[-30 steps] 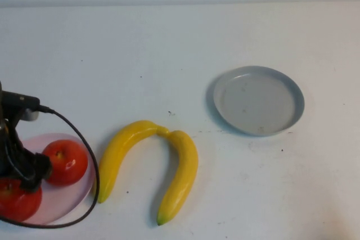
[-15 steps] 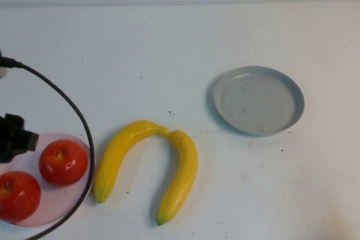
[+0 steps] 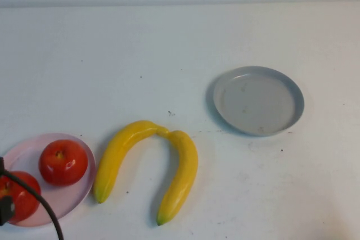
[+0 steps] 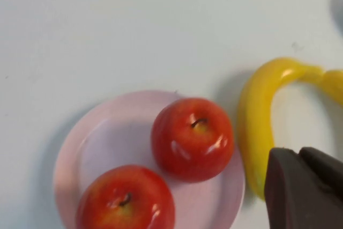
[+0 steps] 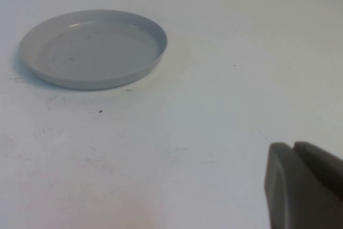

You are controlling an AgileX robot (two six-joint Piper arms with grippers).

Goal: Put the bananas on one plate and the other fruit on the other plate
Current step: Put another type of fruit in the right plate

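While two red apples (image 3: 63,161) are sitting side by side on the pale pink plate (image 3: 79,195) at the table's (image 3: 169,54) near left, the two bananas (image 3: 147,164) are lying tip to tip just beside it, and the grey-blue plate (image 3: 259,100) is standing well apart, bare. The left gripper (image 4: 305,189) is hanging over the pink plate's edge, fingers pressed together on nothing. The right gripper (image 5: 303,186) is hovering over bare table near the grey-blue plate, fingers likewise pressed together.
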